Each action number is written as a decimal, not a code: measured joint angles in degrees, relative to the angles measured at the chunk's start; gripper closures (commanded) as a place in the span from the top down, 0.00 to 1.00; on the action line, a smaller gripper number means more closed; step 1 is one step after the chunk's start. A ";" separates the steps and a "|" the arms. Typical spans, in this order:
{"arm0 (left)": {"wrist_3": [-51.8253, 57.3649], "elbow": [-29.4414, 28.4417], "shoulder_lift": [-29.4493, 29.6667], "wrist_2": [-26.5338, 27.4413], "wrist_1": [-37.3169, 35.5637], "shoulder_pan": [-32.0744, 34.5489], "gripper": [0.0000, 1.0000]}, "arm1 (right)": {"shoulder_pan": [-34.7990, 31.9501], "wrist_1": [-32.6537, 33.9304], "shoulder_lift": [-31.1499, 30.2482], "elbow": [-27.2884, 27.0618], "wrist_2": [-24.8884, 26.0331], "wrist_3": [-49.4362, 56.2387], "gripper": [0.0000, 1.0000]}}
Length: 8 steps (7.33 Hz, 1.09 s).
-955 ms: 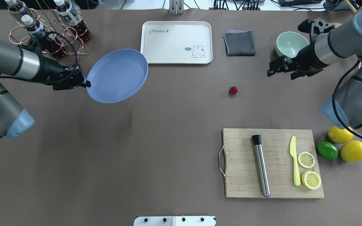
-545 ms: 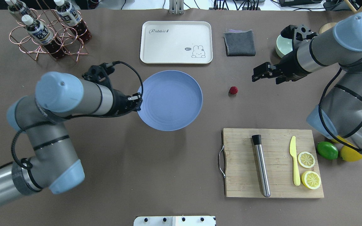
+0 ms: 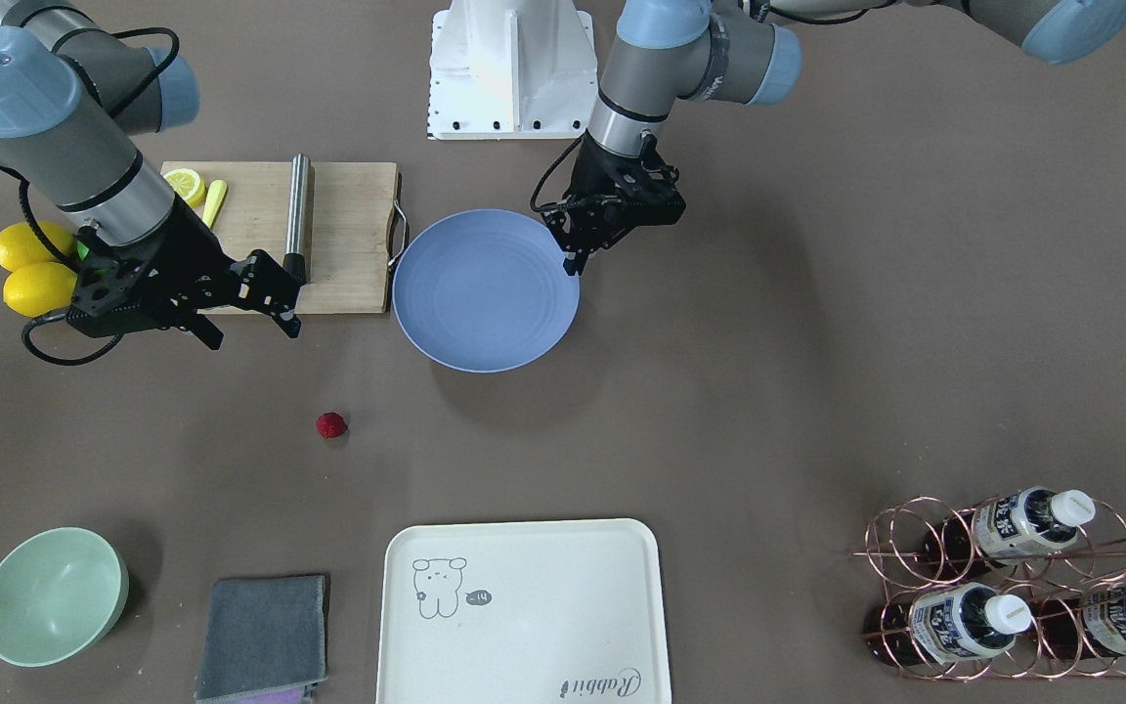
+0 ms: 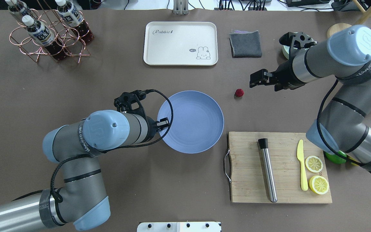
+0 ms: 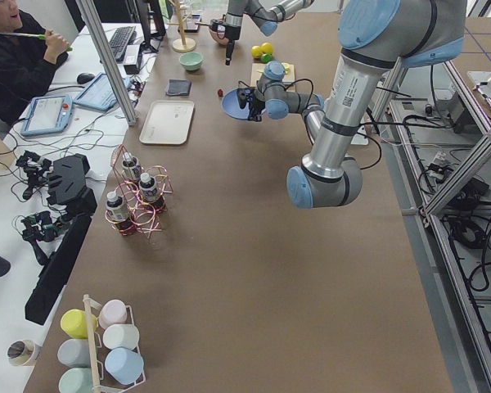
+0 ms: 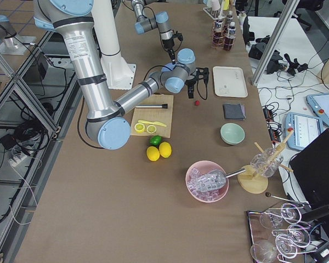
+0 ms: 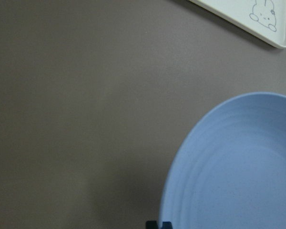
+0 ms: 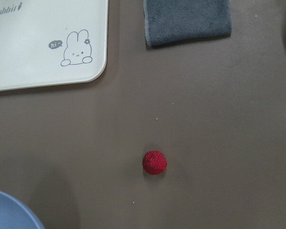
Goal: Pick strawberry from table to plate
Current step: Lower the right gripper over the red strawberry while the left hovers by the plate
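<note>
The strawberry (image 4: 239, 92) (image 3: 330, 424) (image 8: 155, 162) is a small red berry lying alone on the grey-brown table (image 4: 140, 193). My right gripper (image 4: 253, 80) (image 3: 252, 330) hovers open just to its right, with nothing between the fingers. The blue-lavender plate (image 4: 195, 122) (image 3: 485, 290) (image 7: 238, 167) hangs level near the table's middle, left of the berry. My left gripper (image 4: 163, 124) (image 3: 573, 262) is shut on the plate's left rim. The plate is held clear of the table.
A wooden cutting board (image 4: 246, 167) with a metal rod, a yellow knife and lemon halves lies right of the plate. A cream tray (image 4: 172, 45), a grey cloth (image 4: 245, 44) and a mint bowl (image 3: 53, 594) line the far side. A bottle rack (image 4: 48, 32) stands far left.
My left arm has carried the plate rightward and toward the robot, from beside the tray to the table's middle. My right gripper has moved left, closer to the strawberry.
</note>
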<state>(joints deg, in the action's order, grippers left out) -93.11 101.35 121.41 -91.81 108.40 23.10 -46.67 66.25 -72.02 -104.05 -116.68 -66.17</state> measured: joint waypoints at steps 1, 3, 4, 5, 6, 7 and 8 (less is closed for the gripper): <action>0.13 -1.26 0.19 0.09 0.03 0.05 0.00 | 1.05 0.20 0.18 -0.19 1.32 -0.81 1.00; 0.20 -2.76 0.18 0.14 0.06 -0.06 0.00 | 2.11 3.54 2.24 -0.04 1.52 -1.27 1.00; 0.21 -3.39 0.10 0.14 0.11 -0.19 0.00 | 2.80 5.81 3.73 0.30 1.45 -1.29 1.00; 0.19 -3.67 -0.03 0.14 0.17 -0.27 0.00 | 3.38 7.05 4.50 0.60 1.45 -1.27 1.00; 0.13 -3.81 -0.19 0.14 0.26 -0.34 0.16 | 3.62 7.62 4.80 0.87 1.45 -1.25 1.00; 0.10 -3.85 -0.27 0.16 0.36 -0.38 0.97 | 3.70 7.74 4.91 1.38 1.47 -1.24 1.00; 0.10 -3.90 -0.33 0.22 0.49 -0.40 0.98 | 3.72 7.61 4.93 2.14 1.55 -1.22 1.00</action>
<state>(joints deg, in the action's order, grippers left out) -93.01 97.46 121.08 -91.59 108.89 22.70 -42.96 73.86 -67.09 -101.91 -115.13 -67.39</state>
